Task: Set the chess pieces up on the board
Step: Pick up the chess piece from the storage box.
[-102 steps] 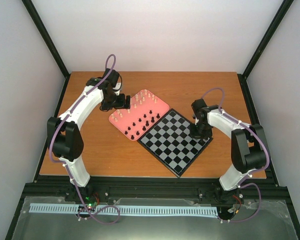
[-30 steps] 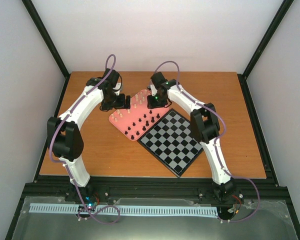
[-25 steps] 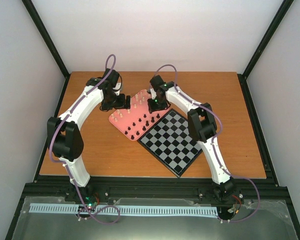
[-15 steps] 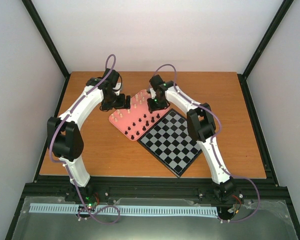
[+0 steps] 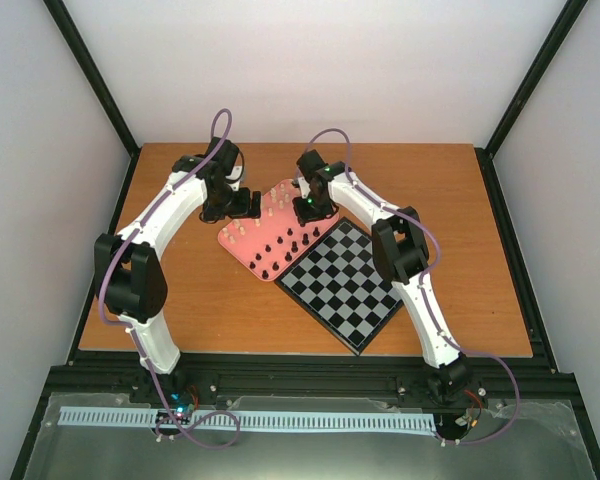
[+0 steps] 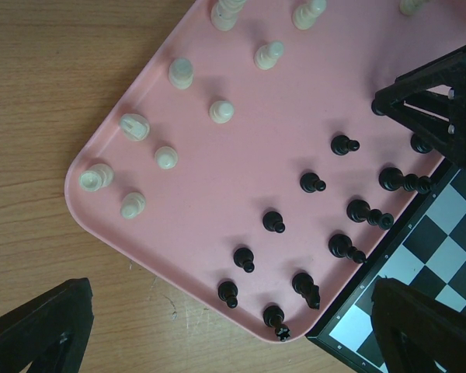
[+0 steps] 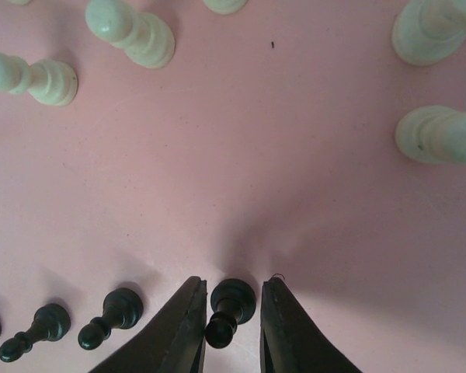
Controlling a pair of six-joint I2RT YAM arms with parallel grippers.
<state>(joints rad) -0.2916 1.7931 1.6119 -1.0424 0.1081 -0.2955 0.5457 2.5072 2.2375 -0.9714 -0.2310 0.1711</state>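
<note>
Board: nearest me, centre of the overhead view and turned corner-on, the board (image 5: 355, 290) carries no piece that I can make out. Its upper-left edge lies just beside or against the pink tray (image 6: 217, 179); I cannot tell which.
Chess pieces: every one I see stands on that tray, the black pieces (image 6: 313, 183) on the side towards the board and the cream pieces (image 6: 179, 74) beyond, towards the upper left of the left wrist frame.
Left gripper: the left gripper (image 6: 231, 289) hangs above the tray's rounded corner with its jaws wide and nothing held.
Right gripper: the right gripper (image 7: 233, 286) is low over the tray, its jaws drawn narrow on either side of one black pawn (image 7: 231, 305) at the bottom centre of its frame. I cannot tell whether the pads bear on it.
Handling: I judge the pawn tiny, light, rigid and smooth, so it may tip or squirt out of a skewed pinch. I would take it squarely at the waist under the head and lift straight up.
In the way: more black pawns (image 7: 113, 315) stand in a row at the lower left of that frame, near the left finger, and a sideways drag could topple them. The cream pieces along the top and right edges are well apart.
Table: bare wooden table (image 5: 180, 300) surrounds tray and board.
</note>
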